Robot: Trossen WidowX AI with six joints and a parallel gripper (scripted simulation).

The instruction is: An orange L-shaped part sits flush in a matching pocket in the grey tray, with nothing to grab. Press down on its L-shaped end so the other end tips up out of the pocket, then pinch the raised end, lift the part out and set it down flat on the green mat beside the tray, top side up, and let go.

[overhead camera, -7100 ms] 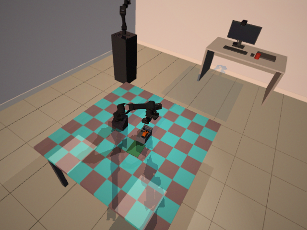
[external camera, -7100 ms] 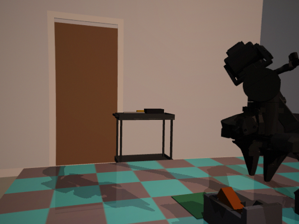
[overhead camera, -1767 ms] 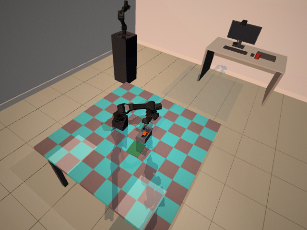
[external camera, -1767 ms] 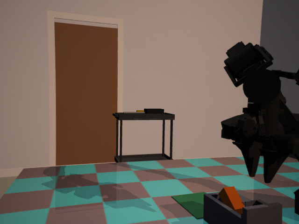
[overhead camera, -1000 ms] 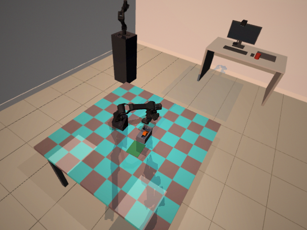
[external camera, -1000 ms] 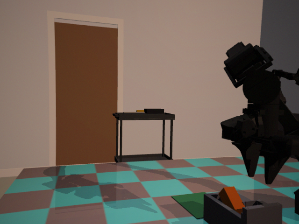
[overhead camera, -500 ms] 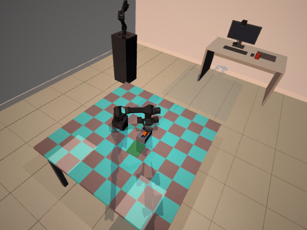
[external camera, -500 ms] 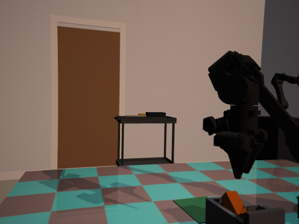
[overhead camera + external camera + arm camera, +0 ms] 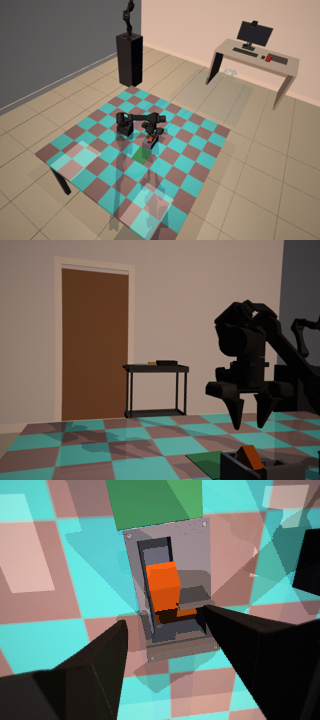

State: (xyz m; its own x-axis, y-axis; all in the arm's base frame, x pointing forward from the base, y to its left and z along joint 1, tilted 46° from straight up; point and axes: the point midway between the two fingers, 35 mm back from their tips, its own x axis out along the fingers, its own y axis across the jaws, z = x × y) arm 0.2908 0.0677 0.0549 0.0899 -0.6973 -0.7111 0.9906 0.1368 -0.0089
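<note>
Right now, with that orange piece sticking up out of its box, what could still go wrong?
The orange piece only leans tilted in the grey box; a nudge might drop it back flat. The open claw hangs above it, holding nothing, so its fingers could come down off-target. Carried loosely, the piece might miss the green mat.

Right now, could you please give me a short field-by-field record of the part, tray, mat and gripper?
part: orange part, tilted, one end raised out of the pocket
tray: grey tray, on the checkered table
mat: green mat, beside the tray, nothing on it
gripper: gripper, open, above the tray, touching nothing
fingers: fingers either side of the tray's near end in the wrist view
</note>
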